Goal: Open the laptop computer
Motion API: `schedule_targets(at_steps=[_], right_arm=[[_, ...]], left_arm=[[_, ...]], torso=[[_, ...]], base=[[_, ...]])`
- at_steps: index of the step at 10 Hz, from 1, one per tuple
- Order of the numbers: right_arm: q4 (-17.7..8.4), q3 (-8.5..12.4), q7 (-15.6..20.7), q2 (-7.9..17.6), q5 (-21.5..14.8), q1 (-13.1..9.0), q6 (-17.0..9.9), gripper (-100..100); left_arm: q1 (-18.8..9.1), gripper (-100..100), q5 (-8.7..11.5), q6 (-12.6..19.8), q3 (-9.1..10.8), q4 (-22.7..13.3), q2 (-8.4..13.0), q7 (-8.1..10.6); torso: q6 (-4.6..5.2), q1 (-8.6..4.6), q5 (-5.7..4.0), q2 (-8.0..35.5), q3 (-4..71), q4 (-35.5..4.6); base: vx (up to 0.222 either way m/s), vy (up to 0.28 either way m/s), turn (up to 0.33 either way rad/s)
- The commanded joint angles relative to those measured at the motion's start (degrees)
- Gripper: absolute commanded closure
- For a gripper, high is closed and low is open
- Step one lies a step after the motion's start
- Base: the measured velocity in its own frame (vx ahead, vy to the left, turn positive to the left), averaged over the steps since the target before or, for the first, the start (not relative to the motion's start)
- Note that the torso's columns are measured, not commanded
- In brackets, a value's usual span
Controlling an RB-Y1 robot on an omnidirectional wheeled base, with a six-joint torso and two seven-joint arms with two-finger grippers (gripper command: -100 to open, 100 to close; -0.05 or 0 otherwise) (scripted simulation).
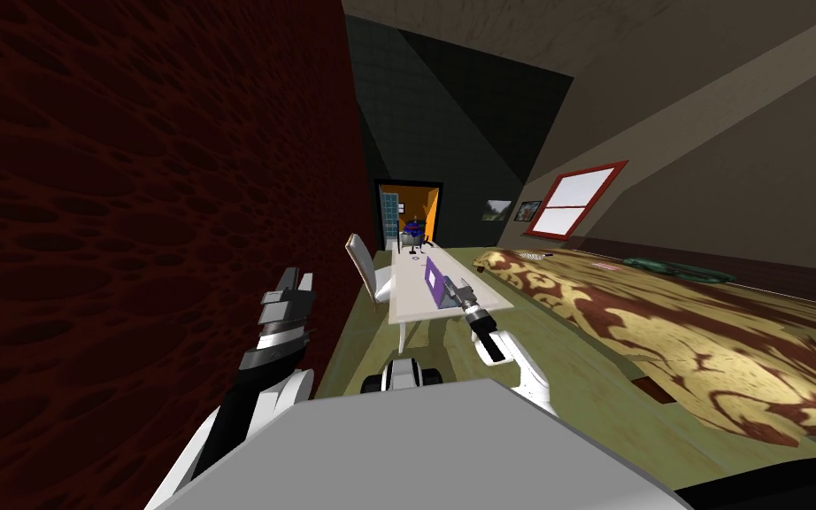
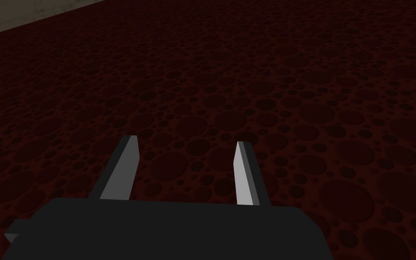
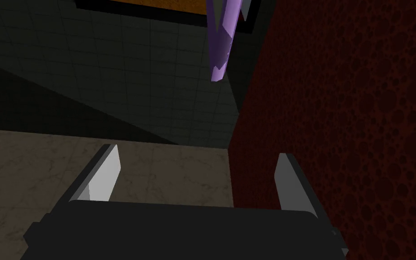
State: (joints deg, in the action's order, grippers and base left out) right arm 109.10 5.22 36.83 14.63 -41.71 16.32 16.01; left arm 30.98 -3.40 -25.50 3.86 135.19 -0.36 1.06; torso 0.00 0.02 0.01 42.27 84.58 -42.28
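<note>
We see the laptop (image 1: 434,282) as a purple slab on the long white surface (image 1: 411,308) ahead of us. It sits about midway across the surface's width, and one purple panel stands tilted up from the surface. Our right arm reaches forward over that near end, and its tool (image 1: 453,287) is just beside the laptop on the bed's side. From the head view we cannot tell whether the two touch. In the right wrist view the same tool (image 3: 196,178) has its two fingers (image 3: 104,175) spread wide with nothing between them, and the laptop (image 3: 223,43) shows edge-on as a thin purple wedge beyond the fingertips and clear of them. Our left arm is raised at our left, close to the dark red wall (image 1: 132,221) — its tool (image 2: 184,171) also has its blades apart and holds nothing. A white chair (image 1: 362,257) stands against the far long side of the surface, well apart from the laptop. At the surface's far end there are a few small dark items — too small to name — with a blue object beyond them.
</note>
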Motion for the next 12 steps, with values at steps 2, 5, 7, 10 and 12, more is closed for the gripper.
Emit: schedule_targets(at_steps=[2,5,7,10,12], right_arm=[[-3.0,0.6,5.3,1.1,-4.2,-1.6,-1.3,-100],[-5.7,1.3,9.7,2.4,-7.8,-2.8,-2.2,-100],[-8.2,1.9,13.2,3.9,-11.2,-4.0,-3.0,-100],[-10.4,2.4,17.2,5.4,-14.1,-5.0,-3.8,-100],[-12.1,2.8,20.2,6.9,-16.6,-5.8,-4.4,-100]], left_arm=[[0.0,0,0.0,0.0,0.00,0.0,0.0,0.00],[0.0,0,0.0,0.0,0.00,0.0,0.0,0.00],[0.0,0,0.0,0.0,0.00,0.0,0.0,0.00],[0.0,0,0.0,0.0,0.00,0.0,0.0,0.00],[0.0,0,0.0,0.0,0.00,0.0,0.0,0.00]], torso=[[0.01,0.03,0.00,0.0,0.0,0.0],[0.00,-0.01,-0.01,0.0,0.0,0.0],[0.00,-0.06,-0.03,0.0,0.0,0.0],[0.01,-0.05,-0.02,0.0,0.0,0.0],[0.00,0.02,0.00,0.0,0.0,0.0]], base=[[0.006,0.074,0.010],[0.005,0.065,0.009],[0.002,0.061,0.012],[0.003,0.054,0.008],[0.006,0.067,0.009]])
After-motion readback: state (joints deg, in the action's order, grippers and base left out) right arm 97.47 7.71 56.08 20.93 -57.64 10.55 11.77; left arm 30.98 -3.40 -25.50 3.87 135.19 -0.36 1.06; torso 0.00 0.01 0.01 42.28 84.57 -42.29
